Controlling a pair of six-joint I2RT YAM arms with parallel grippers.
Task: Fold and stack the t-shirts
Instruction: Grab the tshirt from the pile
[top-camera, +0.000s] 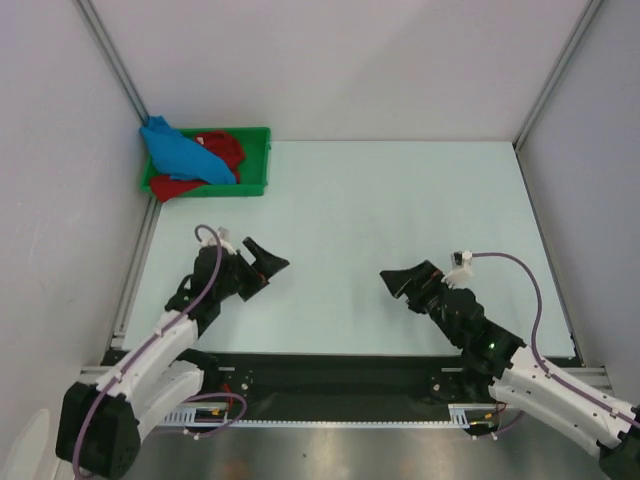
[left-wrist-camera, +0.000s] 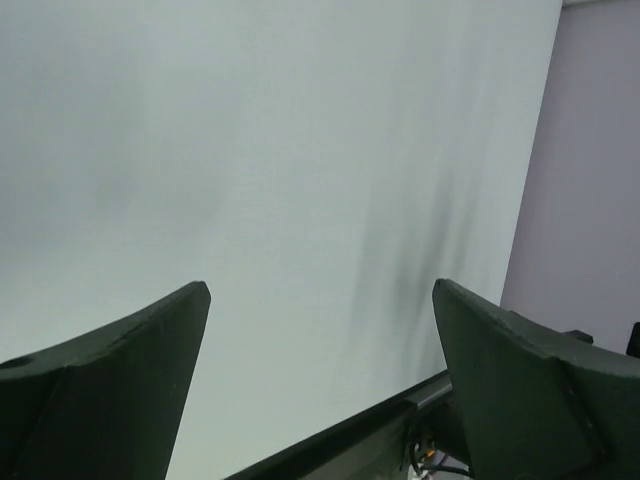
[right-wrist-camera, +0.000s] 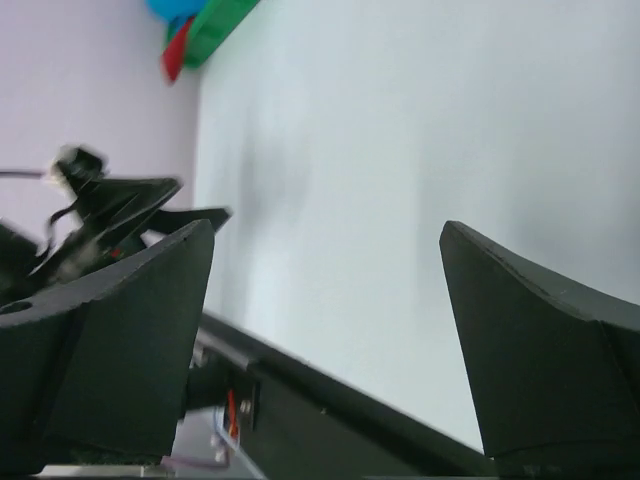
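Grips nothing with the left fingers (top-camera: 268, 262), spread wide over the pale surface (top-camera: 380, 200). Same with the right fingers (top-camera: 400, 280): fully apart, empty, tips turned toward the left pair, open surface between. Well ahead of both pairs of fingers and off to their left, in a green tray (top-camera: 255, 186) at the far corner: blue shirt (top-camera: 185, 155) bunched on top of red shirt (top-camera: 225, 148), both crumpled and unfolded, touching, blue cloth spilling over the tray's far left rim.
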